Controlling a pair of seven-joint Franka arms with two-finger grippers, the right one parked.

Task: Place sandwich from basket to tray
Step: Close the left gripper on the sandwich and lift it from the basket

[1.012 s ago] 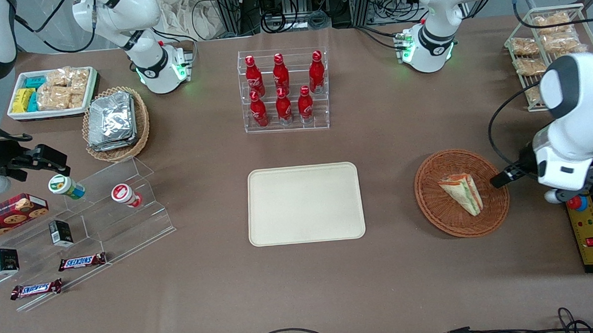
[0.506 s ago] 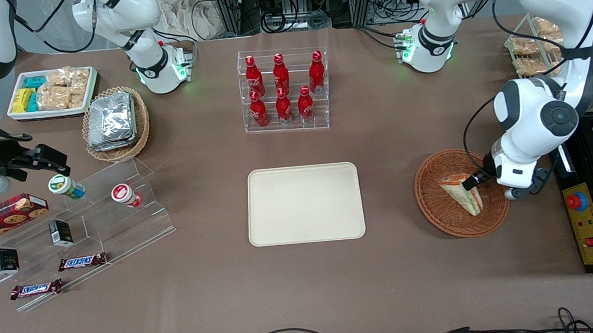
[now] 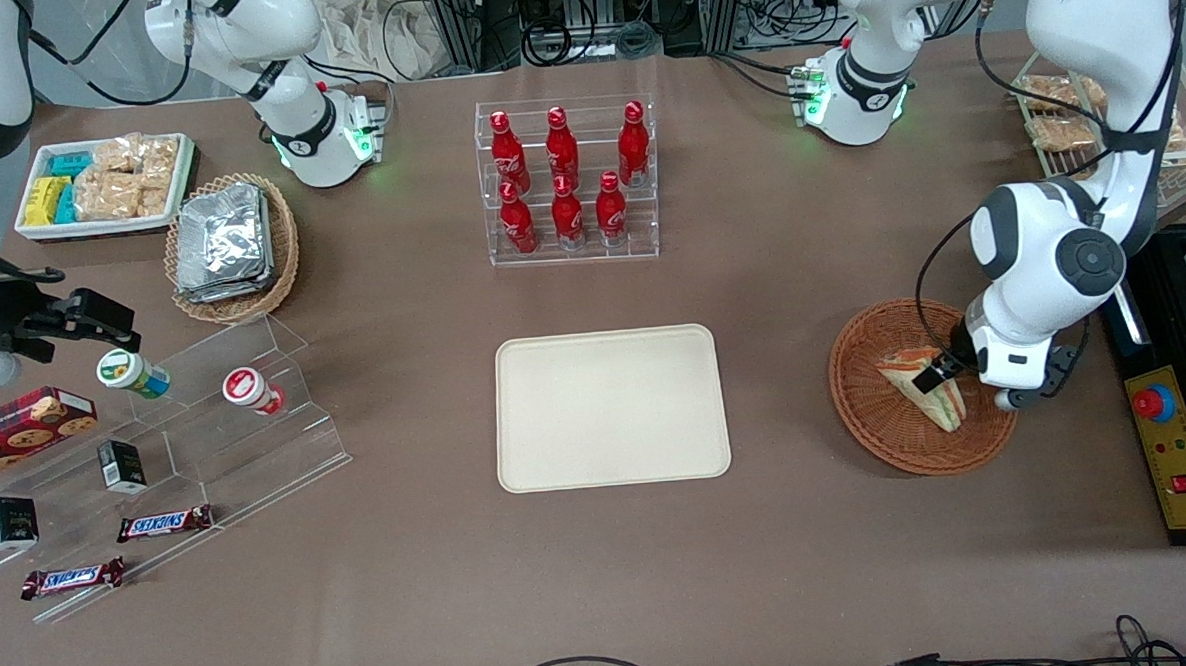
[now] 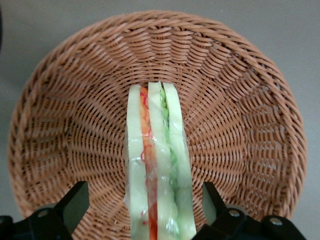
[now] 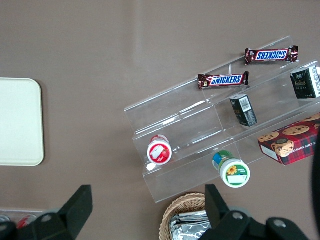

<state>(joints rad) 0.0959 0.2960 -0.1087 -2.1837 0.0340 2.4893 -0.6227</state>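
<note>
— what's on the desk (image 3: 415, 601) besides?
— 6 red bottles (image 3: 563, 179) in a clear rack; a tan basket of foil packets (image 3: 224, 241).
— and the stepped stand (image 3: 168, 452)?
— 2 snickers bars (image 3: 164, 523), small cartons, 2 tipped cups.

Over the last second the left arm has swung in from the right edge of the front view, where its gripper (image 3: 930, 376) hung just outside the basket (image 3: 883, 430), and has come over the basket. The gripper now sits over the sandwich (image 3: 941, 405), covering its middle part. In the wrist view the fingers (image 4: 75, 200) stand spread, one on each side of the sandwich (image 4: 157, 170).
</note>
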